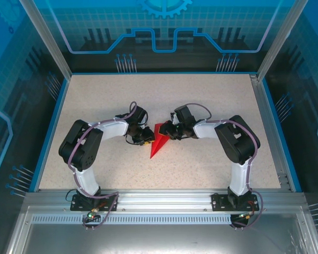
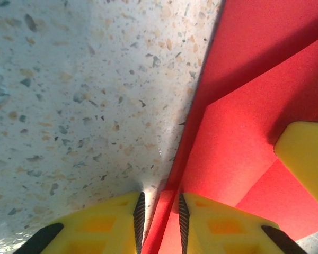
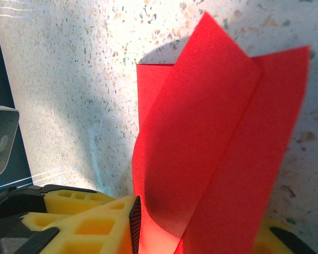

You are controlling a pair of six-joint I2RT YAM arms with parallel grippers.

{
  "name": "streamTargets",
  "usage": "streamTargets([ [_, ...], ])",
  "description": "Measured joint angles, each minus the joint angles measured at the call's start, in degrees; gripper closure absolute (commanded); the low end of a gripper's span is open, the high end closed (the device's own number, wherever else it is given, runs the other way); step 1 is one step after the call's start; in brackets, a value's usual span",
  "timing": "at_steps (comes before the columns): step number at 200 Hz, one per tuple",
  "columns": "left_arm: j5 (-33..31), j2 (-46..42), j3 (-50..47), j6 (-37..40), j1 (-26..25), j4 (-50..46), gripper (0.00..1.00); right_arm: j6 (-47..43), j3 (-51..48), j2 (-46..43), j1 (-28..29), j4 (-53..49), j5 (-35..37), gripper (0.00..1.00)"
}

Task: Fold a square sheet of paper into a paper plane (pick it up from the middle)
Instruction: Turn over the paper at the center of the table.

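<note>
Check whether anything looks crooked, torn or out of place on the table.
Nothing torn or spilled. The red paper, half folded to a point, has flaps standing up loosely inside the right gripper rather than lying flat.

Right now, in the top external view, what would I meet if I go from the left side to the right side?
left arm → left gripper → red paper → right gripper → right arm

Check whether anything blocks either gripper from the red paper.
Nothing visible does. The left gripper is part open around an edge of the folded red paper, and the right gripper has the paper's raised flaps between its fingers.
</note>
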Motion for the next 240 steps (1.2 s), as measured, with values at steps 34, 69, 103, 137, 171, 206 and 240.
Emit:
streamTargets([
  [34,0.0,-0.4,0.0,0.0,0.0,0.0,0.72,0.0,0.0,0.2,0.0,0.0,-0.1,0.71],
  [69,0.0,-0.5,0.0,0.0,0.0,0.0,0.72,0.0,0.0,0.3,0.0,0.3,-0.2,0.71],
  [103,0.0,-0.8,-0.2,0.0,0.0,0.0,0.72,-0.6,0.0,0.4,0.3,0.4,-0.7,0.74],
  [137,0.0,-2.1,-1.3,-0.1,0.0,0.2,0.72,-1.2,0.0,0.9,0.3,0.6,-1.6,0.83],
  [171,-0.5,-3.6,-2.0,-1.0,0.0,0.5,0.71,-2.3,0.3,1.1,0.4,0.3,-1.6,0.92],
  [206,-0.9,-5.3,-2.9,-1.5,0.0,1.5,0.71,-3.5,1.9,1.1,0.7,-2.7,-1.4,0.97],
  [240,-0.9,-7.6,-3.6,-1.5,0.0,1.9,0.7,-4.1,4.3,1.0,2.6,-7.9,1.4,0.98],
])
